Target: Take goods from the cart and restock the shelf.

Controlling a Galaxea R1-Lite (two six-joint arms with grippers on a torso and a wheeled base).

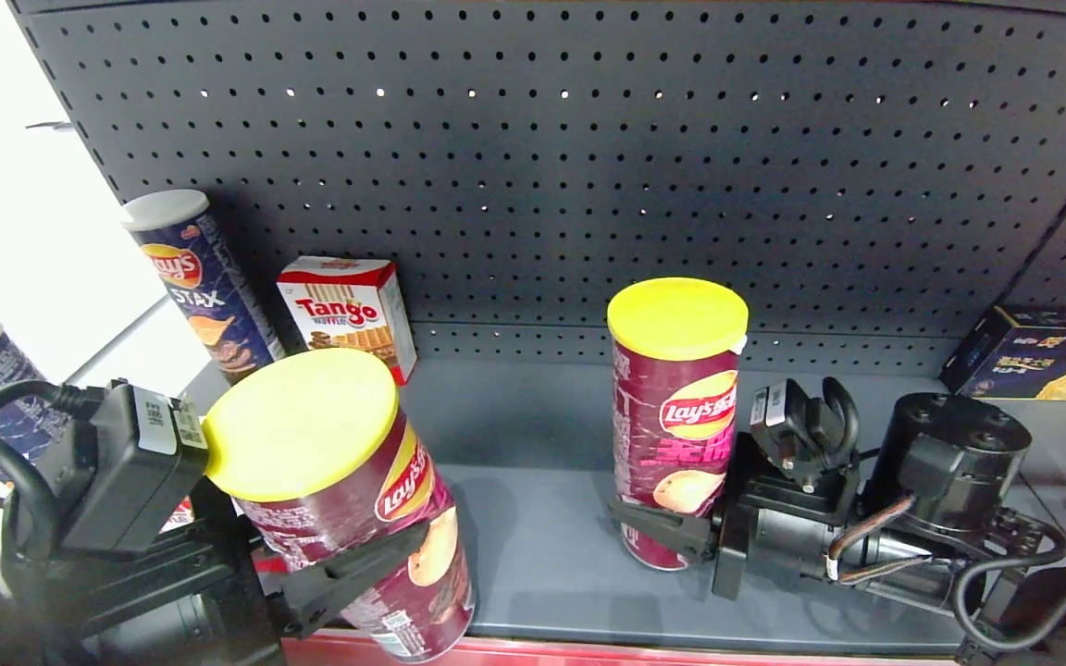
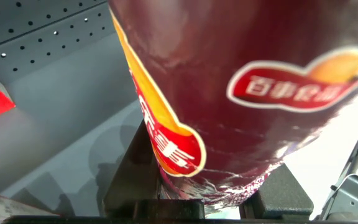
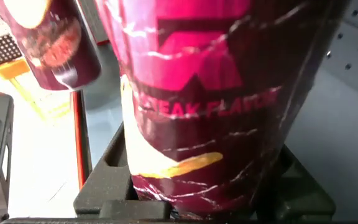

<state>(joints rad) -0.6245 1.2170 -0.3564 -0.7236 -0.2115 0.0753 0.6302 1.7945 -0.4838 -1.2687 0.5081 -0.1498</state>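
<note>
Head view, nearest first: the left end effector [image 1: 348,573] is clamped on the left can [image 1: 348,481], a maroon tube with a yellow lid, tilted with its top leaning toward the robot's left and its base right at the red front lip [image 1: 588,652] of the shelf [image 1: 542,555]. Whether that base touches the shelf can't be told. From the left wrist, the can [image 2: 241,93] sits tight between the black fingers [image 2: 135,180], the grey shelf floor beyond it. Over on the right side, a little deeper in, the right end effector [image 1: 672,536] is closed on the lower part of the right can [image 1: 676,407], same maroon body and yellow lid, and this one stands upright on the shelf floor, well apart from the left can. The right wrist camera has that can [image 3: 216,93] wedged between its fingers [image 3: 104,180], with the left can [image 3: 48,43] farther off. Further back on the left, a blue can [image 1: 200,277] stands beside a wafer box [image 1: 353,310], both against the pegboard [image 1: 588,166]. Far right, a dark box [image 1: 1042,356] lies at the shelf's back corner.
</note>
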